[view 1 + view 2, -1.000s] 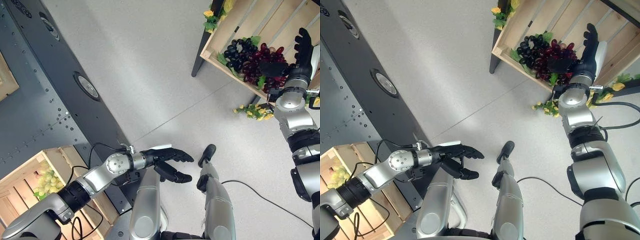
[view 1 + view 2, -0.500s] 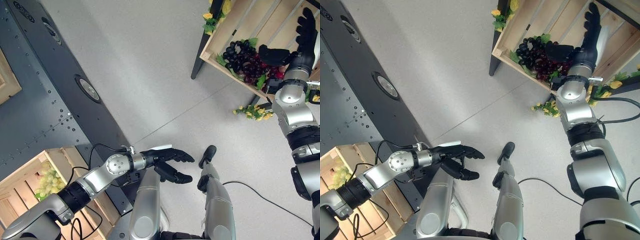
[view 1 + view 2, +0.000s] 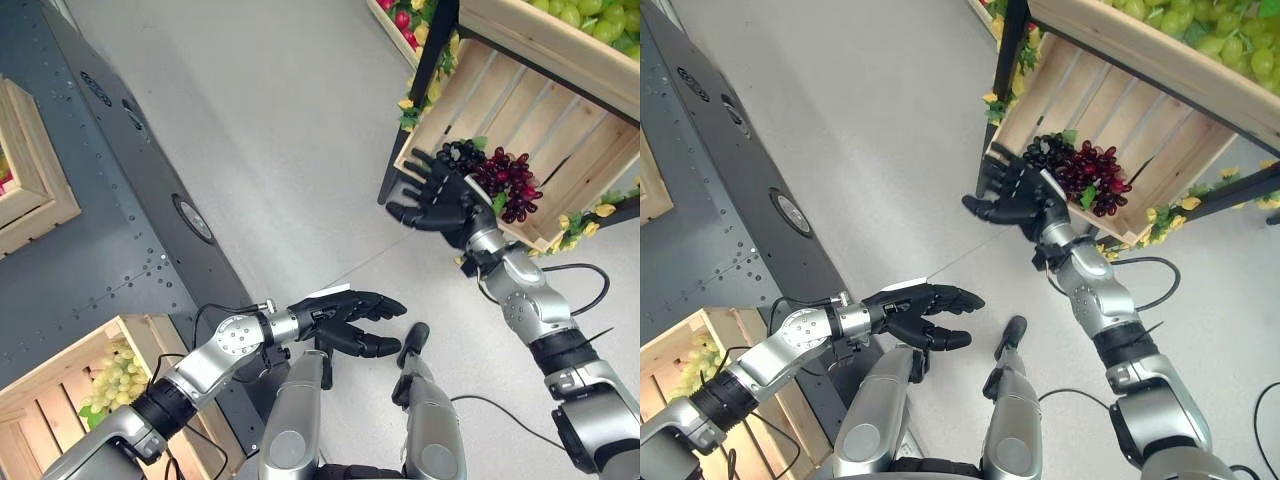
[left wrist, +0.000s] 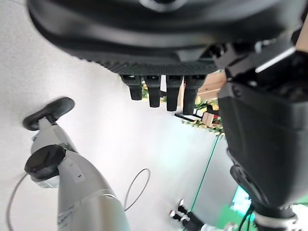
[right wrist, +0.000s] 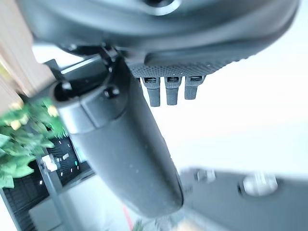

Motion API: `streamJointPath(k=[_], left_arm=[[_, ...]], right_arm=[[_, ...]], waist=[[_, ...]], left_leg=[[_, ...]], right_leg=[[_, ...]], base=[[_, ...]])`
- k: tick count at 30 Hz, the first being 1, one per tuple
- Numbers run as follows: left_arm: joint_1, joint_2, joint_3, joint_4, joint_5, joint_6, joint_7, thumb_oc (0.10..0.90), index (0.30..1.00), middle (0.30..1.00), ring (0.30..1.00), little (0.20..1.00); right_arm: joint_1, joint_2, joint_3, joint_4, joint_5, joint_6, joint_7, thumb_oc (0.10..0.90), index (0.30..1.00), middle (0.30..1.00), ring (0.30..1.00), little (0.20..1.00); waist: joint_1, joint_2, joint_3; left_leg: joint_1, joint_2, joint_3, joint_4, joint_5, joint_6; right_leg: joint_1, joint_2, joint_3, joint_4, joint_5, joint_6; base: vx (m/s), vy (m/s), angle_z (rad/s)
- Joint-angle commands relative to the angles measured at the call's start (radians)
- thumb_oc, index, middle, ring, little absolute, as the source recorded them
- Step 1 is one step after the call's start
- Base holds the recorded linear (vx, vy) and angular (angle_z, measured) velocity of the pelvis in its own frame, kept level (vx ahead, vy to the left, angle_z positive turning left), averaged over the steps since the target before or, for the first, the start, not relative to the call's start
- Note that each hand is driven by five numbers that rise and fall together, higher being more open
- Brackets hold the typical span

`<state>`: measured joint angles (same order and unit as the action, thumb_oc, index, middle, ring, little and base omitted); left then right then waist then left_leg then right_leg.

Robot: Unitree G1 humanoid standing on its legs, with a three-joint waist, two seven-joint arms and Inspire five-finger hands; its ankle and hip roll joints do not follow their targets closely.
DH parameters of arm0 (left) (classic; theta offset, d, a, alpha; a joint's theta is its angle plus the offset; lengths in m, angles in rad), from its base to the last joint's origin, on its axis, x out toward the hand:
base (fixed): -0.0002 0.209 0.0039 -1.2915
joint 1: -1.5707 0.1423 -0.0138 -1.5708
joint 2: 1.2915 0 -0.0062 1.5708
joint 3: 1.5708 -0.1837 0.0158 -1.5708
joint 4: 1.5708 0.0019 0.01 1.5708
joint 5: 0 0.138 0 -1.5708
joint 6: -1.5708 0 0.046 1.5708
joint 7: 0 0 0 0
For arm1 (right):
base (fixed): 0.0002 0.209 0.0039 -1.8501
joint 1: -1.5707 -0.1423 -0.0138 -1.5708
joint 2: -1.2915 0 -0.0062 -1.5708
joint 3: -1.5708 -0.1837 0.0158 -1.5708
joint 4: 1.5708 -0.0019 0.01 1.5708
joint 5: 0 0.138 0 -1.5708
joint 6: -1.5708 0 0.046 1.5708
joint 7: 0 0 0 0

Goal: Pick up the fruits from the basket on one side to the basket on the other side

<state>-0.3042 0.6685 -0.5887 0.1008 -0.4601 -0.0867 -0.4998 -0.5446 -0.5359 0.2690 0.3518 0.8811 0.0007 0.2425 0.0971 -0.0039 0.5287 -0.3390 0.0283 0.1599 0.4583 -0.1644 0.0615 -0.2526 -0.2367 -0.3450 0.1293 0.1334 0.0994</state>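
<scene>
- Grapes, dark purple and red (image 3: 500, 178), lie in a bunch in your wooden crate on the right (image 3: 540, 130), which sits tilted on a black stand (image 3: 420, 90); nothing is holding them
- Your right hand (image 3: 436, 198) hangs in the air at the crate's front rim, just beside the bunch, with its fingers spread and straight and its palm empty
- Your right wrist view agrees: the fingers (image 5: 166, 91) stick out straight past the thumb, with nothing between them
- Your left hand (image 3: 345, 318) hovers high over the grey floor (image 3: 280, 120), well apart from both crates, fingers loosely extended and gripping nothing
- In your left wrist view the fingers (image 4: 159, 91) hang relaxed in a row with floor and part of a flower-trimmed crate stand beyond them
- Green grapes (image 3: 112, 378) rest inside the wooden crate at your lower left (image 3: 60, 400), beside your left arm
- A second crate above the right one (image 3: 550, 30) holds more green grapes (image 3: 590, 15)
- Yellow flowers with green leaves (image 3: 585, 218) trim the edges of the stand around the right crate
- The side of a dark metal table with round fittings (image 3: 150, 210) stands on your left, and another wooden box (image 3: 35, 170) sits at the left edge beyond it
</scene>
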Motion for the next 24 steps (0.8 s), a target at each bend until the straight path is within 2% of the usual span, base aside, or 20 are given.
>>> streamJointPath(k=[1,2,5,8,9,10,12,13,15,17,18,20,21,22,24], left_arm=[[0.022,-0.076,0.021,-0.063,-0.129,-0.123,-0.038,0.800,0.900,0.900,0.900,0.900],[0.025,-0.079,0.024,-0.063,-0.135,-0.120,-0.040,0.800,0.900,0.900,0.900,0.900],[0.101,-0.124,0.088,-0.061,-0.168,-0.111,-0.048,0.800,0.900,0.900,0.900,0.900],[0.157,-0.145,0.141,-0.072,-0.157,-0.087,-0.048,0.800,0.900,0.900,0.900,0.900],[0.184,-0.156,0.163,-0.088,-0.154,-0.074,-0.036,0.800,0.900,0.900,0.900,0.900],[0.191,-0.159,0.167,-0.093,-0.155,-0.070,-0.033,0.800,0.900,0.900,0.900,0.900],[0.226,-0.172,0.189,-0.103,-0.160,-0.065,-0.030,0.800,0.900,0.900,0.900,0.900],[0.231,-0.175,0.192,-0.106,-0.162,-0.067,-0.022,0.800,0.900,0.900,0.900,0.900],[0.256,-0.188,0.196,-0.104,-0.169,-0.068,-0.007,0.800,0.900,0.900,0.900,0.900],[0.267,-0.191,0.202,-0.102,-0.171,-0.071,-0.005,0.800,0.900,0.900,0.900,0.900],[0.278,-0.190,0.211,-0.105,-0.172,-0.068,-0.010,0.800,0.900,0.900,0.900,0.900],[0.301,-0.182,0.228,-0.114,-0.192,-0.059,-0.027,0.800,0.900,0.900,0.900,0.900],[0.319,-0.178,0.241,-0.129,-0.205,-0.045,-0.041,0.800,0.900,0.900,0.900,0.900],[0.325,-0.175,0.245,-0.132,-0.218,-0.046,-0.034,0.800,0.900,0.900,0.900,0.900],[0.337,-0.168,0.261,-0.142,-0.241,-0.039,-0.025,0.800,0.900,0.900,0.900,0.900]], right_arm=[[-0.021,0.020,-0.100,-0.156,0.087,-0.057,0.102,0.800,0.900,0.900,0.900,0.900],[-0.015,0.025,-0.101,-0.161,0.084,-0.059,0.107,0.800,0.900,0.900,0.900,0.900],[0.113,0.109,-0.099,-0.275,0.068,-0.037,0.144,0.800,0.900,0.900,0.900,0.900],[0.218,0.141,-0.105,-0.334,0.106,-0.012,0.171,0.800,0.900,0.900,0.900,0.900],[0.295,0.162,-0.095,-0.368,0.142,-0.002,0.175,0.800,0.900,0.900,0.900,0.900],[0.310,0.166,-0.092,-0.375,0.149,0.004,0.178,0.800,0.900,0.900,0.900,0.900],[0.402,0.189,-0.053,-0.396,0.144,-0.011,0.194,0.800,0.900,0.900,0.900,0.900],[0.414,0.191,-0.048,-0.398,0.154,-0.005,0.202,0.800,0.900,0.900,0.900,0.900],[0.479,0.211,-0.019,-0.385,0.148,-0.010,0.209,0.800,0.900,0.900,0.900,0.900],[0.504,0.214,-0.009,-0.378,0.172,0.013,0.213,0.800,0.900,0.900,0.900,0.900],[0.530,0.220,-0.002,-0.378,0.143,0.001,0.207,0.800,0.900,0.900,0.900,0.900],[0.569,0.204,0.001,-0.380,0.159,0.011,0.209,0.800,0.900,0.900,0.900,0.900],[0.594,0.205,0.008,-0.386,0.147,0.011,0.209,0.800,0.900,0.900,0.900,0.900],[0.601,0.203,0.011,-0.389,0.105,0.013,0.214,0.800,0.900,0.900,0.900,0.900],[0.606,0.166,0.022,-0.397,0.079,0.025,0.228,0.800,0.900,0.900,0.900,0.900]], waist=[[0.021,0.020,-0.116],[0.020,0.020,-0.118],[0.010,0.031,-0.151],[0.000,0.035,-0.176],[-0.009,0.028,-0.199],[-0.011,0.028,-0.207],[-0.023,0.015,-0.243],[-0.025,0.014,-0.249],[-0.041,0.001,-0.275],[-0.052,-0.002,-0.286],[-0.060,-0.004,-0.294],[-0.078,-0.009,-0.306],[-0.089,-0.011,-0.316],[-0.092,-0.012,-0.319],[-0.084,-0.022,-0.331]], left_leg=[[0.192,-0.092,-0.030,-0.317,0.070,0.000],[0.194,-0.094,-0.032,-0.318,0.070,0.001],[0.255,-0.108,-0.058,-0.354,0.070,0.022],[0.305,-0.112,-0.077,-0.375,0.069,0.027],[0.332,-0.126,-0.112,-0.390,0.070,0.027],[0.333,-0.127,-0.118,-0.393,0.072,0.027],[0.358,-0.141,-0.143,-0.414,0.069,0.025],[0.362,-0.142,-0.144,-0.418,0.069,0.025],[0.379,-0.146,-0.160,-0.424,0.058,0.023],[0.385,-0.145,-0.172,-0.428,0.053,0.021],[0.385,-0.144,-0.185,-0.429,0.052,0.020],[0.389,-0.142,-0.206,-0.434,0.049,0.020],[0.387,-0.139,-0.232,-0.430,0.048,0.018],[0.385,-0.138,-0.241,-0.428,0.047,0.017],[0.379,-0.122,-0.248,-0.419,0.052,0.007]], right_leg=[[0.106,-0.077,0.037,0.126,-0.056,0.089],[0.107,-0.079,0.038,0.128,-0.054,0.089],[0.065,-0.103,0.074,0.316,0.018,0.093],[0.051,-0.090,0.103,0.376,0.006,0.087],[0.072,-0.048,0.138,0.310,-0.018,0.080],[0.076,-0.039,0.143,0.292,-0.019,0.077],[0.116,-0.007,0.179,0.133,-0.011,0.084],[0.121,-0.004,0.183,0.115,-0.007,0.086],[0.128,0.009,0.242,0.016,0.024,0.100],[0.131,0.016,0.274,-0.023,0.029,0.104],[0.128,0.025,0.302,-0.040,0.029,0.104],[0.120,0.052,0.360,-0.052,0.025,0.108],[0.120,0.085,0.402,-0.038,-0.005,0.102],[0.118,0.097,0.414,-0.027,-0.018,0.100],[0.146,0.108,0.385,-0.043,-0.069,0.098]], base=[[0.09,0.189,0.10],[0.12,0.236,0.10],[0.13,0.264,0.09],[0.16,0.089,0.22],[0.17,-0.017,0.21],[0.19,-0.067,0.34],[0.17,-0.123,0.56],[0.17,-0.154,0.46],[0.17,-0.183,0.50],[0.12,-0.224,0.56],[0.12,-0.285,0.75],[0.14,-0.341,1.11],[0.11,-0.356,1.30],[0.09,-0.390,1.20],[0.05,-0.421,1.06]])
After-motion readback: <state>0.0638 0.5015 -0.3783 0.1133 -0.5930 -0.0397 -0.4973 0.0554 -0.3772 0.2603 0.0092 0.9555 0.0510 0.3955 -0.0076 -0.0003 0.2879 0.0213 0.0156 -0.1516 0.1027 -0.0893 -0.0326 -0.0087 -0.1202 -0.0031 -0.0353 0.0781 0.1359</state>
